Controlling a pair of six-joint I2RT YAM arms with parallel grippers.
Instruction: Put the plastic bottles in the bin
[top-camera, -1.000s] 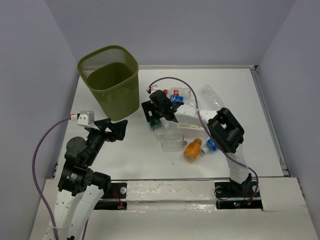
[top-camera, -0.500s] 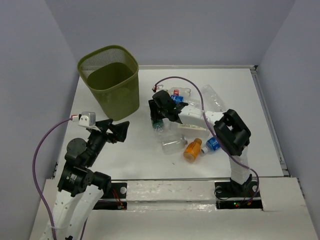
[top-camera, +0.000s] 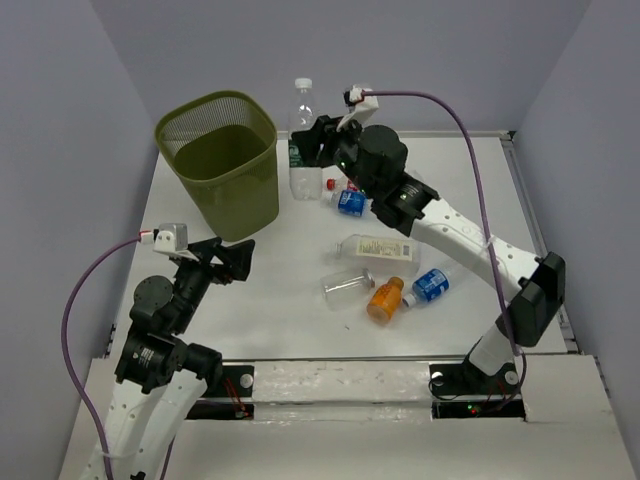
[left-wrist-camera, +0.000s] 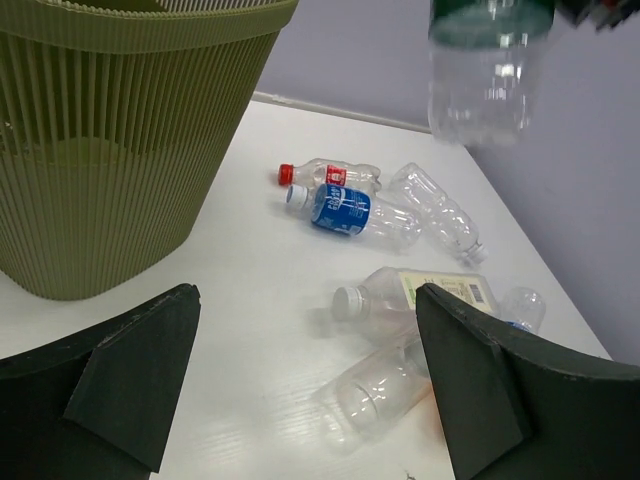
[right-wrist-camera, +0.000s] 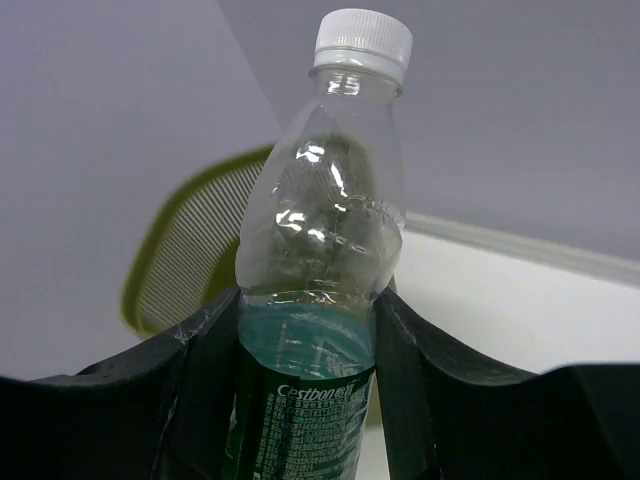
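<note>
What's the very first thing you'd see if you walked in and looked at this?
The right end effector is shut on a green-labelled bottle, holding it upright in the air just beside the big olive-green mesh bin at the back left. Next you'd spot the scattered bottles lying on the white table, with one bright orange bottle near the front.

A: What's different on the right side?
B: The right tool (top-camera: 306, 152) has closed on the green-labelled bottle (right-wrist-camera: 320, 250) from the pile and lifted it off the surface (top-camera: 480, 180).
A: Where is it now?
B: In the air, upright, white cap up, just right of the bin (top-camera: 222, 160). The right arm has stretched out far and high.
</note>
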